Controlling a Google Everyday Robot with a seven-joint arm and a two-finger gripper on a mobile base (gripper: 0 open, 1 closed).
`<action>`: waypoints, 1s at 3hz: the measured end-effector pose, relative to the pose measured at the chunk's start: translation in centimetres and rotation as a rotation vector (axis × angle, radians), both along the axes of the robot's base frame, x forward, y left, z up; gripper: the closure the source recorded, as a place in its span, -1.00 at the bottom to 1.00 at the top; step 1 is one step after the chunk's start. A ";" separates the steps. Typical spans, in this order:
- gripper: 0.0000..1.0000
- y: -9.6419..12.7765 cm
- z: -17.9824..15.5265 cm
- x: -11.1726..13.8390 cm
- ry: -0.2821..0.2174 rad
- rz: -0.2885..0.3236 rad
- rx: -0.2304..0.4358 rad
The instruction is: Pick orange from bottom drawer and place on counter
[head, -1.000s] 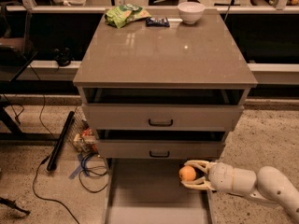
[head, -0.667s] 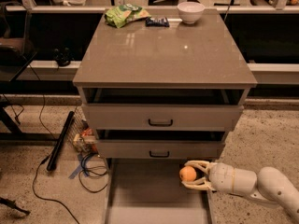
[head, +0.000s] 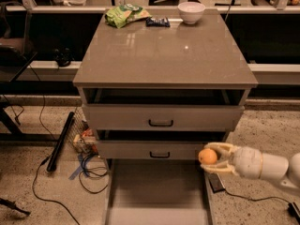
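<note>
The orange [head: 207, 156] is small and round, held between the fingers of my gripper [head: 212, 158]. The gripper is shut on the orange and reaches in from the lower right, above the right edge of the bottom drawer [head: 157, 191]. That drawer is pulled out, a wide shallow tray with a plain floor. The orange hangs in front of the right end of the middle drawer front. The counter [head: 164, 50] is the glossy grey-brown top of the cabinet, well above the gripper.
At the back of the counter lie a green snack bag [head: 125, 14], a dark packet [head: 157, 21] and a white bowl [head: 191, 11]. Two upper drawers with dark handles [head: 161, 123] stand slightly open. Cables and a black bar [head: 60, 142] lie on the floor at the left.
The gripper with the orange has risen slightly and shifted a little to the right. Nothing else has moved.
</note>
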State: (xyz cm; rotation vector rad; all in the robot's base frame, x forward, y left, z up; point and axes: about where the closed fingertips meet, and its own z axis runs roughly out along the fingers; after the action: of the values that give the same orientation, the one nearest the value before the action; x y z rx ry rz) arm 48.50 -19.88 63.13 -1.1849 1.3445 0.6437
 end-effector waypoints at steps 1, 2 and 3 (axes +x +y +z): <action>1.00 -3.2 6.1 0.9 -0.004 -0.063 -0.016; 1.00 -5.0 10.4 1.4 -0.037 -0.105 -0.066; 1.00 -5.0 10.9 1.5 -0.043 -0.105 -0.073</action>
State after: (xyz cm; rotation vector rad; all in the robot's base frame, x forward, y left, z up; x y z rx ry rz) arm 49.95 -24.93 74.00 -1.1715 1.3940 0.4948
